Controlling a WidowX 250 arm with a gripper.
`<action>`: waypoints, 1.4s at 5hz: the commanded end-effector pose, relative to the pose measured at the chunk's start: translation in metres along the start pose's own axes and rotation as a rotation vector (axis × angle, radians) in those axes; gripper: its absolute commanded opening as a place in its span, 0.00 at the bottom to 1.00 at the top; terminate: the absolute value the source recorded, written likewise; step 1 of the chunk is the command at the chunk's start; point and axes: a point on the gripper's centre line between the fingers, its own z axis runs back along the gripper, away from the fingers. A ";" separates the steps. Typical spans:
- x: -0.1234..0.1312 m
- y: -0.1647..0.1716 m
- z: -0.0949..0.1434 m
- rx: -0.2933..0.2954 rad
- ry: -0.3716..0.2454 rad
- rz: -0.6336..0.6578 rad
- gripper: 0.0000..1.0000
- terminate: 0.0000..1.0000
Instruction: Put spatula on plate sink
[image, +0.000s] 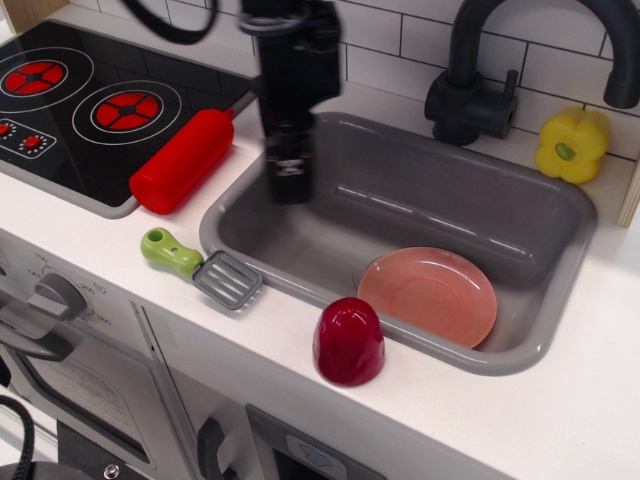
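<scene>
The spatula (200, 268) lies on the white counter just left of the sink's front-left corner, lime-green handle to the left and grey slotted blade towards the sink. The salmon-pink plate (428, 295) lies flat in the front right of the grey sink (450, 190). My gripper (291, 185) hangs over the sink's left rim, above and behind the spatula. It is turned side-on, so its fingers overlap in this view. It holds nothing.
A red cylinder (183, 160) lies between the stove top (90, 100) and the sink. A dark-red dome cup (348, 341) stands on the counter in front of the sink. A dark faucet (470, 90) and a yellow pepper (572, 143) are behind the sink.
</scene>
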 end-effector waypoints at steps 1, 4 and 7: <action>-0.037 -0.006 0.025 0.120 0.011 -0.155 1.00 0.00; -0.082 -0.028 -0.007 0.067 0.069 -0.359 1.00 0.00; -0.082 -0.031 -0.028 0.117 0.084 -0.335 1.00 0.00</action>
